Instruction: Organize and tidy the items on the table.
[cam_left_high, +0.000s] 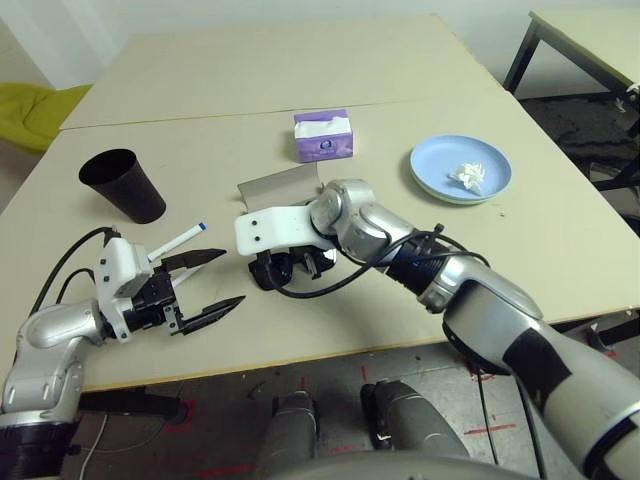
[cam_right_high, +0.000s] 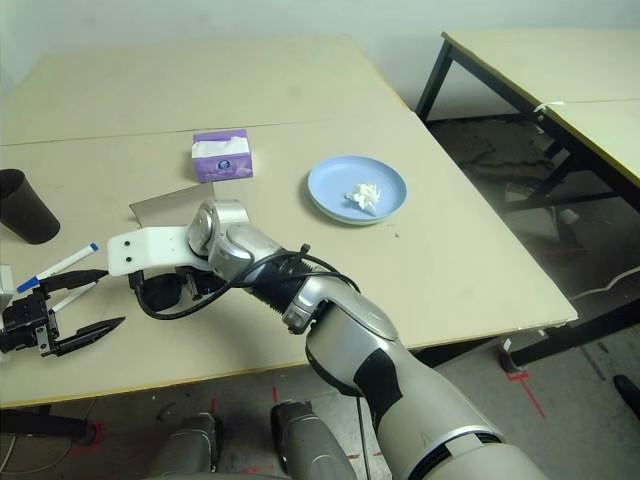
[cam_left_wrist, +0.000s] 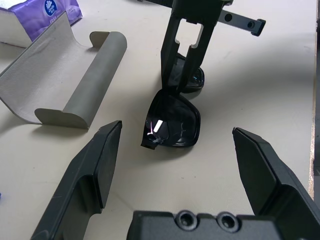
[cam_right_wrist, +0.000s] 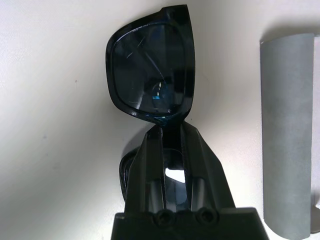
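Observation:
The black sunglasses (cam_left_wrist: 172, 125) hang just above the table (cam_left_high: 560, 250) near its front middle. My right gripper (cam_right_wrist: 170, 131) holds them from above and is shut on the bridge between the lenses. My left gripper (cam_left_high: 205, 285) stands open a little to the left, pointing at the sunglasses, with nothing held. The grey glasses case (cam_left_high: 280, 188) lies open just behind the sunglasses. A white blue-capped marker (cam_left_high: 180, 240) lies beside the left gripper. The black cup (cam_left_high: 125, 185) stands upright at the left. A crumpled tissue (cam_left_high: 467, 176) sits on the light-blue plate (cam_left_high: 435, 180) at the right.
A purple tissue box (cam_left_high: 323, 135) stands behind the case. A second beige table with black legs (cam_left_high: 590, 40) is at the far right. Black cables loop from my right wrist (cam_left_high: 400, 250) over the tabletop.

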